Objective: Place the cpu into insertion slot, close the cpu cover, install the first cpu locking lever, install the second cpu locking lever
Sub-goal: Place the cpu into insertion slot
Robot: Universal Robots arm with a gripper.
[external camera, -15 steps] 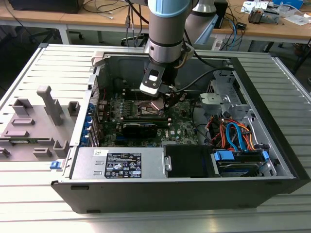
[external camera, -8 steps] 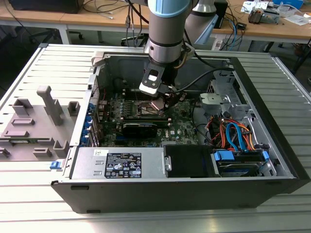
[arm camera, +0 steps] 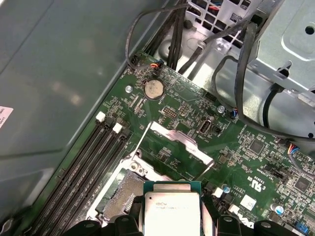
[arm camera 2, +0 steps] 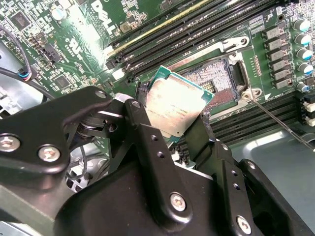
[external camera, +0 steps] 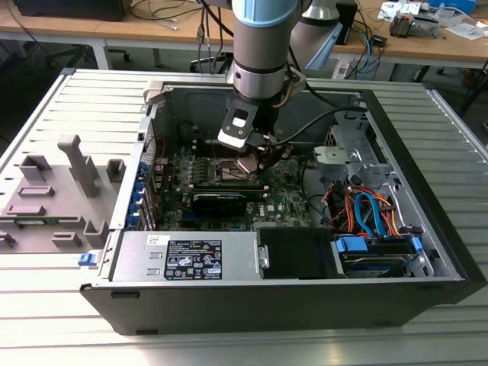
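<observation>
Clamping the silvery square cpu (arm camera 2: 174,101), my black gripper (arm camera 2: 171,118) hovers over the dark insertion slot (arm camera 2: 216,81). The metal-frame cpu cover (arm camera: 172,133) is open.

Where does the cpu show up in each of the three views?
Exterior view: the cpu hangs in the tool above the motherboard.
Second wrist view: cpu tilted in the tool, by the open insertion slot.
First wrist view: cpu by that slot.
Shared landmark: the insertion slot.
</observation>
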